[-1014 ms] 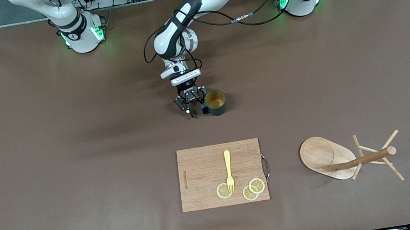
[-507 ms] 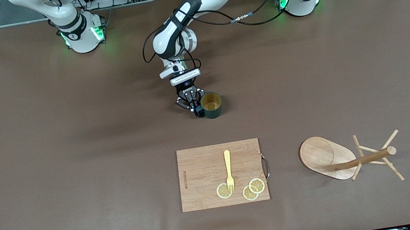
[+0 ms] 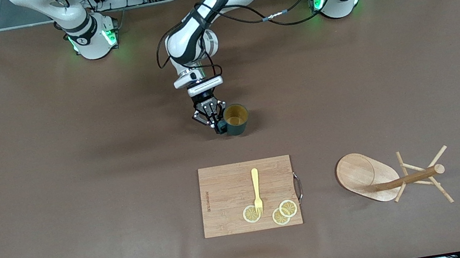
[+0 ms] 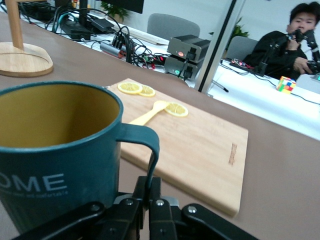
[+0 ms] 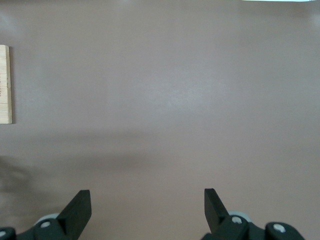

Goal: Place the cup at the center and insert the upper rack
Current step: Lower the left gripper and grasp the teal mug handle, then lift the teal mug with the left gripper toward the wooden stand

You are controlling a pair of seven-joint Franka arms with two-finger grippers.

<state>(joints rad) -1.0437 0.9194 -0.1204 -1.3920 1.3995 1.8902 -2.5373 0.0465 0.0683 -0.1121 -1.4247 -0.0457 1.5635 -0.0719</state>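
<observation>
Front view, going across from the right arm's end: right arm's base sits at the table's upper edge w/ green lights, arm waiting. The right gripper (image 5: 145, 210) is seen at the left edge of the front view; its wrist view shows both fingers (image 5: 80, 207) spread wide apart over bare brown table (image 3: 58, 184), nothing between them, w/ a sliver of the cutting board (image 5: 4, 84) at the frame edge.

Mid-table: left arm reaches in from its base and comes down to the left gripper (image 3: 211, 118), low over the table center. Its fingers are closed on the loop handle of the cup (image 3: 235, 119). Left wrist view confirms: dark fingers (image 4: 155, 205) pinched together on the handle (image 4: 147, 150), cup (image 4: 55, 165) upright, teal outside w/ "OME" lettering, yellowish-tan inside. Can't tell if the cup's bottom is touching the table or just off it.

Nearer the front camera than the cup: cutting board (image 3: 248, 195), flat, w/ a yellow fork (image 3: 257, 190) lying on it and three lemon slices (image 3: 284, 212) at the edge nearest the camera; fork tines rest on one slice.

Toward the left arm's end, beside the board & apart from it: upper rack (image 3: 392, 178), standing upright — oval base flat on the table, pole rising from it, peg branches up in the air. Well apart from the cup.
</observation>
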